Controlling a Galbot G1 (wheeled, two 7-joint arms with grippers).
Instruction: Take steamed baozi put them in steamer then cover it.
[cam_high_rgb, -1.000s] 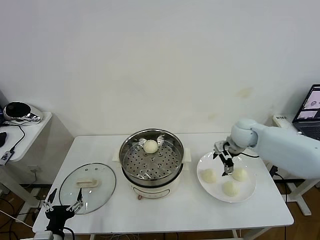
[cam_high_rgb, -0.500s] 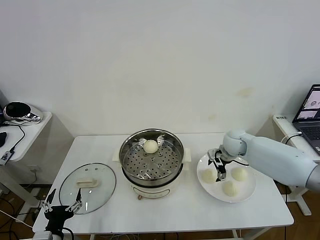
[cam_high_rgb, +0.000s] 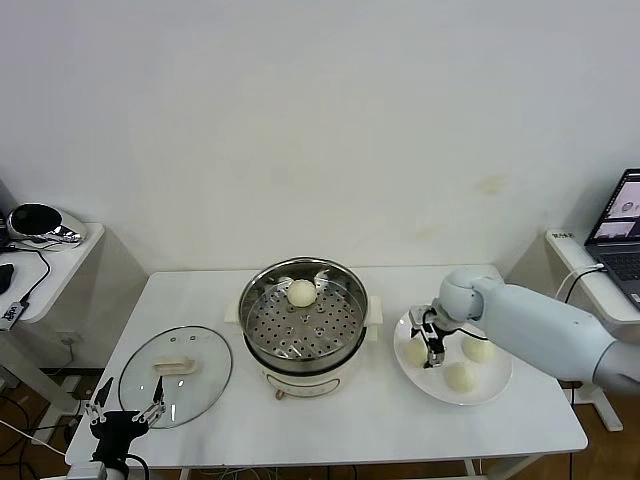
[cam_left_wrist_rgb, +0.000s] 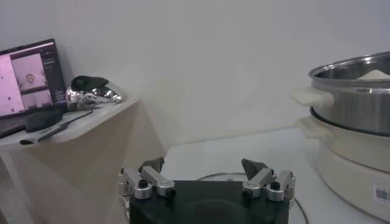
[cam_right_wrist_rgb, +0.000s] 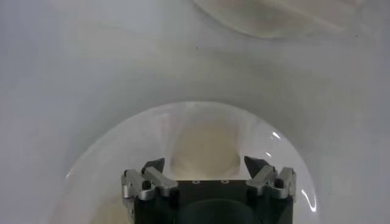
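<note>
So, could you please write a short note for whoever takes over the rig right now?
Right hand: down over the white plate, fingers open around the plate's left baozi, not yet closed on it.
Left hand: open and idle at the table's near left edge, beside the cover.
Steamer: uncovered, one baozi on its tray.
Plate: three baozi in all, counting the one under the right hand.
Cover lies flat on the table, left of the steamer.
Done: one bun moved.
Left: three buns to move, then the cover on.
</note>
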